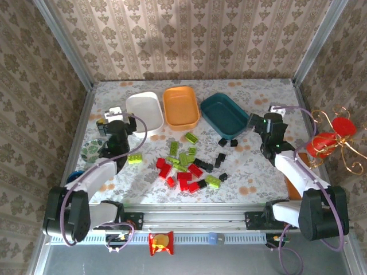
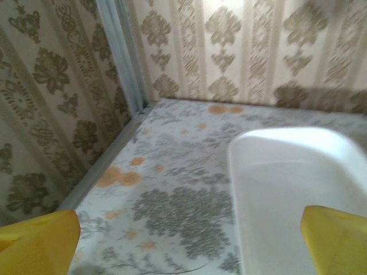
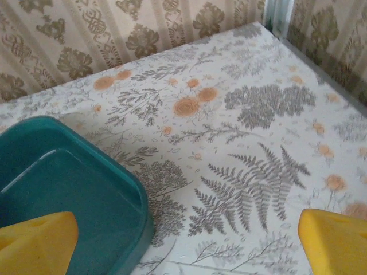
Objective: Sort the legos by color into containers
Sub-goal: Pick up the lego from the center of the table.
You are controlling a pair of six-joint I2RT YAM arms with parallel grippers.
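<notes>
In the top view, three trays lay in a row across upper centre: the white tray (image 1: 144,110), the orange tray (image 1: 181,107) with its long axis running up-down, and the teal tray (image 1: 224,116) slanting from upper left to lower right. Red, green and black legos (image 1: 186,166) lay scattered at centre, outside all trays. The left wrist view showed the left gripper (image 2: 189,243) spread wide and empty, with the white tray at lower right. The right wrist view showed the right gripper (image 3: 189,243) likewise wide and empty, with the teal tray at lower left.

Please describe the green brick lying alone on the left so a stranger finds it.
Start at the white tray, leftmost of the three. Below it in the top view lies one lime brick, left of the pile. It is the leftmost brick of all, touching none.
</notes>
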